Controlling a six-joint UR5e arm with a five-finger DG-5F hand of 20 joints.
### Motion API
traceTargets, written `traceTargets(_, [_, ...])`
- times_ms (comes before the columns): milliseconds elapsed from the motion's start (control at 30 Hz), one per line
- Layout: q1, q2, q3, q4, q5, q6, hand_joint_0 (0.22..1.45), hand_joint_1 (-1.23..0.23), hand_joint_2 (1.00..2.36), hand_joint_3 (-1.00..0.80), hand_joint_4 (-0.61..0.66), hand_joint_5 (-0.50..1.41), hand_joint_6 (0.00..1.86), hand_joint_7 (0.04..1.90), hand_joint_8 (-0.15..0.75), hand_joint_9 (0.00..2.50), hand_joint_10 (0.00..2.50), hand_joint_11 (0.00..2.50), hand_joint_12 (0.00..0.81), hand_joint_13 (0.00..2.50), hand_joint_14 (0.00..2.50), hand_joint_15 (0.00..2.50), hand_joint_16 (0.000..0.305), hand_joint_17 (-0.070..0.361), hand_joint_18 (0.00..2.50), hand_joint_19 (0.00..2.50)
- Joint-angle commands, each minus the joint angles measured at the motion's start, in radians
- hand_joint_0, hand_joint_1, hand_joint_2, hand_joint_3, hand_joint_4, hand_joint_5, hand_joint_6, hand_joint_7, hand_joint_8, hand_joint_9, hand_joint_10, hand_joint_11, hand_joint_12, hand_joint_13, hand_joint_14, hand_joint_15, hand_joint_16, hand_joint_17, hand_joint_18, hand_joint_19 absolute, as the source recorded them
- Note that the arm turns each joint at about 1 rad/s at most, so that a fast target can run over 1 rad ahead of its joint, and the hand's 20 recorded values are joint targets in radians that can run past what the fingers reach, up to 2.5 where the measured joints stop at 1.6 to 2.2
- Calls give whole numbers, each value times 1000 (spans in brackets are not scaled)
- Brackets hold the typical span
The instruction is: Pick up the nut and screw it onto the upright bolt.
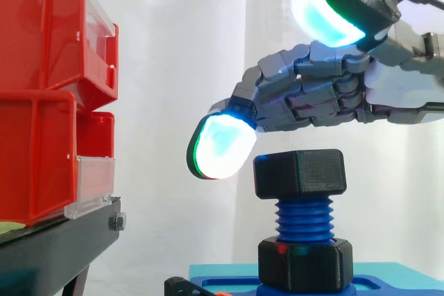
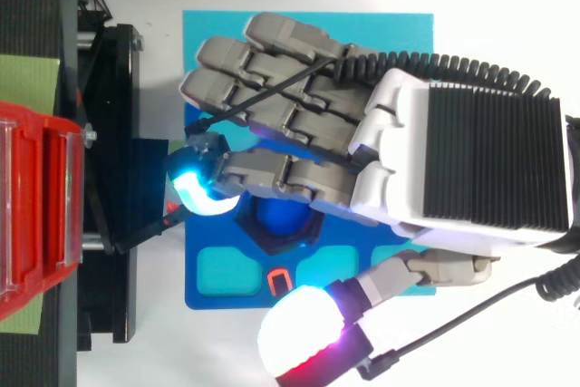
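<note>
A blue threaded bolt [image 1: 304, 218] stands upright on a blue base plate [image 2: 217, 278]. A black nut [image 1: 300, 172] sits on the bolt's top, and a second black nut [image 1: 305, 263] sits at its foot. My hand [image 1: 312, 95] hovers just above the upper nut, open, with its fingers stretched leftward and nothing held. One glowing fingertip [image 1: 218, 147] hangs close by the nut's upper left corner; I cannot tell whether it touches. The thumb is raised, away from the nut. In the top view the hand [image 2: 435, 160] covers only the upper edge of the bolt head [image 2: 276, 222].
Stacked red bins [image 1: 48, 95] rest on a black stand [image 1: 55, 247] at the left, a short gap from the bolt. The blue plate lies on a turquoise mat [image 2: 399, 33] and has shallow turquoise pockets [image 2: 224, 269] along its near edge.
</note>
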Motion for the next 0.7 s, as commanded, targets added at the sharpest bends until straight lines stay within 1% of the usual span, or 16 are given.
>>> traceTargets(0, [-2, 1, 0, -21, -1, 0, 489, -58, 1000, -500, 257, -174, 503, 803, 296, 217, 0, 0, 363, 179, 0, 0, 44, 100, 11, 0])
traceTargets(100, [-5, -1, 0, -33, -1, 0, 490, -77, 1000, -500, 268, -171, 503, 813, 306, 250, 0, 0, 358, 192, 0, 0, 42, 95, 19, 0])
traceTargets(267, [-13, -1, 0, -36, -2, 0, 494, -106, 1000, -500, 277, -163, 503, 855, 310, 280, 0, 0, 348, 211, 0, 0, 41, 91, 43, 0])
traceTargets(433, [-17, 1, 0, -36, -12, 0, 496, -125, 1000, -500, 298, -151, 504, 942, 315, 300, 0, 0, 338, 230, 0, 0, 39, 87, 55, 0])
traceTargets(500, [-24, 1, 0, -36, -16, 0, 497, -130, 1000, -500, 297, -150, 504, 964, 315, 306, 0, 0, 337, 234, 0, 0, 39, 87, 58, 0])
traceTargets(667, [-31, 1, 0, -36, -25, 0, 498, -142, 1000, -500, 309, -138, 504, 1072, 317, 316, 0, 0, 335, 246, 0, 0, 38, 86, 79, 0])
